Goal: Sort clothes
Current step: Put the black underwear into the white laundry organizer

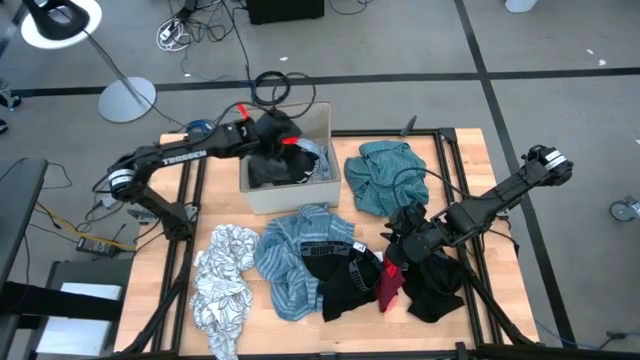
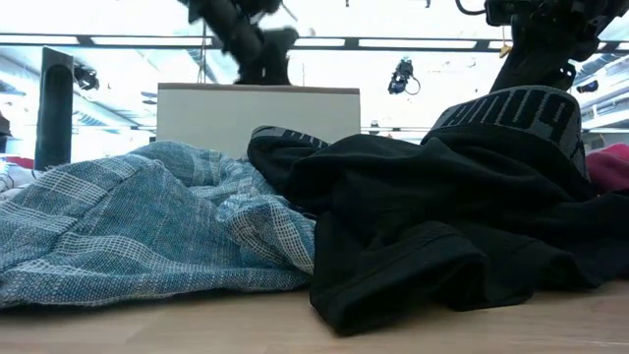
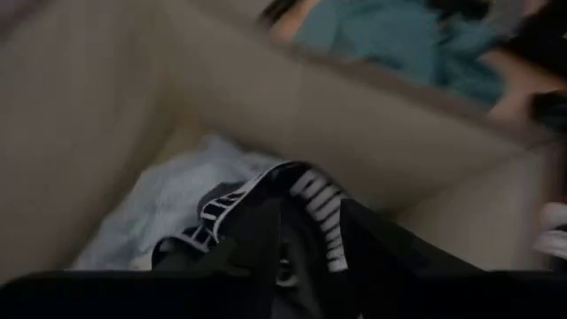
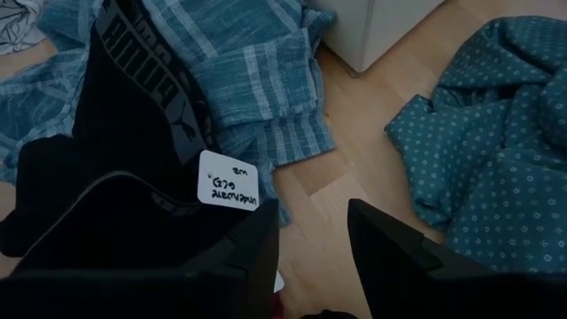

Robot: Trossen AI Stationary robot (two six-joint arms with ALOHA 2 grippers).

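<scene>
My left gripper reaches into the tan box, where a black piece with a white lettered waistband lies over a light blue piece. My right gripper is open and well above the table. It stands between a black piece with a grey waistband and a white label and the teal dotted garment. One finger is at the black piece's edge; whether it touches, I cannot tell. The blue-striped garment lies spread on the table, its edge under the black piece.
A white-grey patterned piece lies at the near left. A red piece and another black piece lie near the right gripper. Black frame bars run along the table's edges. Bare wood shows beside the box.
</scene>
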